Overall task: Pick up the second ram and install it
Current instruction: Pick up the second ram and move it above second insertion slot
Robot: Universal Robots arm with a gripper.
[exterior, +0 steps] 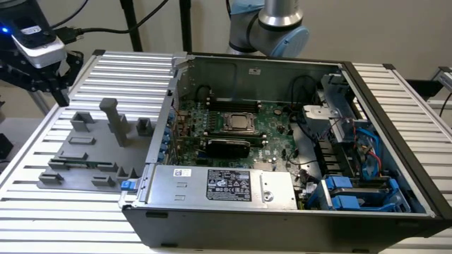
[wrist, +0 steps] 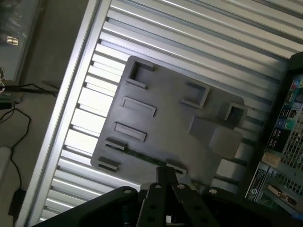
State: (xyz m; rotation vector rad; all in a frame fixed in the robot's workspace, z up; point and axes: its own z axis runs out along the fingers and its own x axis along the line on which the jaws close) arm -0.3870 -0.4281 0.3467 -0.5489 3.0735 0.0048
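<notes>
Ram [exterior: 88, 163] lies flat on edge in the grey fixture [exterior: 106, 153], cradled between small blocks along the plate's near side. Not yet lifted. Its long axis runs across the exterior view, left to right, roughly parallel to the case's [exterior: 395, 106] front wall. The case stands open, right beside the fixture on the exterior view's right.

Gripper [exterior: 61, 98] hangs high over the slatted table [exterior: 127, 69], above the fixture. The ram sits below it and nearer the camera.

Wrist view: ram [wrist: 142, 154] reads as a thin green line along the fixture's [wrist: 165, 113] edge, with the gripper [wrist: 165, 176] lined up just over one end. Fingers pressed together, nothing between them. Judged: ram axis lies roughly parallel to the finger line.
</notes>
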